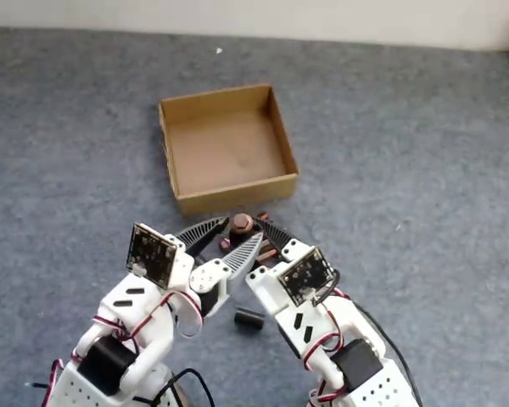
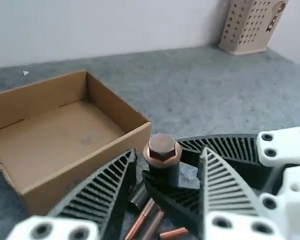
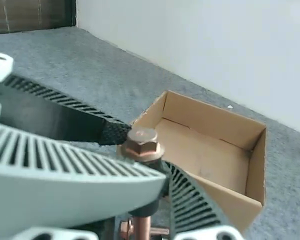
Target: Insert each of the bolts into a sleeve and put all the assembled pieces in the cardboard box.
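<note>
Right claw (image 3: 155, 197) is gripping the sleeve (image 2: 163, 175), with the bolt (image 2: 162, 148) standing upright in it, just beside the cardboard box (image 1: 229, 193). Left claw (image 2: 167, 154) is sitting open around the bolt head. Best bet: left backing straight off without nudging, sleeve carried upright.

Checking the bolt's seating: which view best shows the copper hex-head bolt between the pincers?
The left wrist view: the copper hex-head bolt is close, head sitting on the black cylindrical sleeve. The right wrist view shows the head, its sleeve partly hidden. The high view catches its top from above.
</note>
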Robot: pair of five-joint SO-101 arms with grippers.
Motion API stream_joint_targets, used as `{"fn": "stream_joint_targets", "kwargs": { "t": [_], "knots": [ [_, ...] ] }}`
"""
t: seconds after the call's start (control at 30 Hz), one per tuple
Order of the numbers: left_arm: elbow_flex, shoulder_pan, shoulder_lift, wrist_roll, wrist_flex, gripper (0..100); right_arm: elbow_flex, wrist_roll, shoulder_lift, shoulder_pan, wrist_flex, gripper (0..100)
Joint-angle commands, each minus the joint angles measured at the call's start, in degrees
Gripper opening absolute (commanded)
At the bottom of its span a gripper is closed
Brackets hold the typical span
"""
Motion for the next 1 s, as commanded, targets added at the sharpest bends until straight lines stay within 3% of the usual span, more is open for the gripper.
{"fn": "stream_joint_targets", "kwargs": {
  "t": [0.0,0.2,0.37,0.5,0.7,0.9,0.97],
  "knots": [
    [-5.32,0.75,0.04,-0.97,4.13,23,2.42,0.09,-1.45,2.24,-2.33,0.5],
    [-10.59,-0.66,0.04,-0.97,9.93,23,5.14,0.09,-1.45,6.64,-2.33,0.5],
    [-11.91,-11.91,0.04,-1.76,10.81,23,5.93,0.09,-1.36,9.36,-2.33,0.5],
    [-9.01,-21.41,0.04,-6.51,10.55,23,5.93,0.09,-1.27,11.47,-2.24,0.5],
    [-2.59,-30.73,0.04,-6.68,10.46,23,5.93,0.09,-1.27,11.74,-2.24,0.5],
    [2.77,-32.31,0.04,-6.86,10.46,1,5.93,0.09,-1.27,11.74,-1.01,0.5],
    [4.53,-32.22,0.04,-6.68,10.46,2,5.93,0.09,-1.27,11.74,-1.01,0.5]
  ]
}}
